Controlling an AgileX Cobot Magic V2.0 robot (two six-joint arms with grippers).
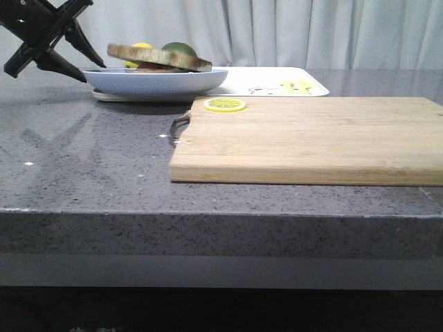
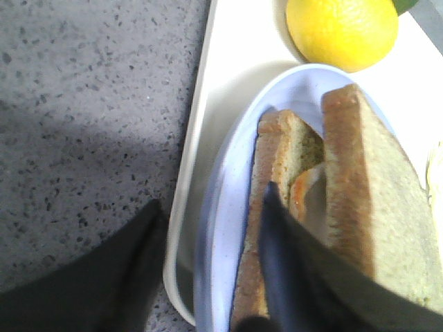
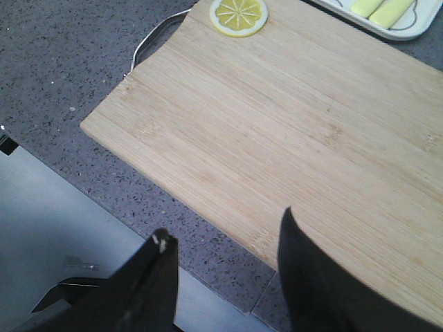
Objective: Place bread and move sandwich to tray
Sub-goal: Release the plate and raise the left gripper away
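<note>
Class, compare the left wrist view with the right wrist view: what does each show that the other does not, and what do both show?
Only the left wrist view shows the sandwich on its blue plate and a yellow fruit. Only the right wrist view shows the wooden cutting board with a lemon slice. Both show the white tray and the grey speckled counter.

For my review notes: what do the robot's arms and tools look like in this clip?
Both are black. In the front view the left tool has slim, tapering, pointed fingers on angular black linkage, with a small green light on the arm. The right tool shows broad, matte black fingers, one tip slightly scuffed pale. No cables or markings are visible.
</note>
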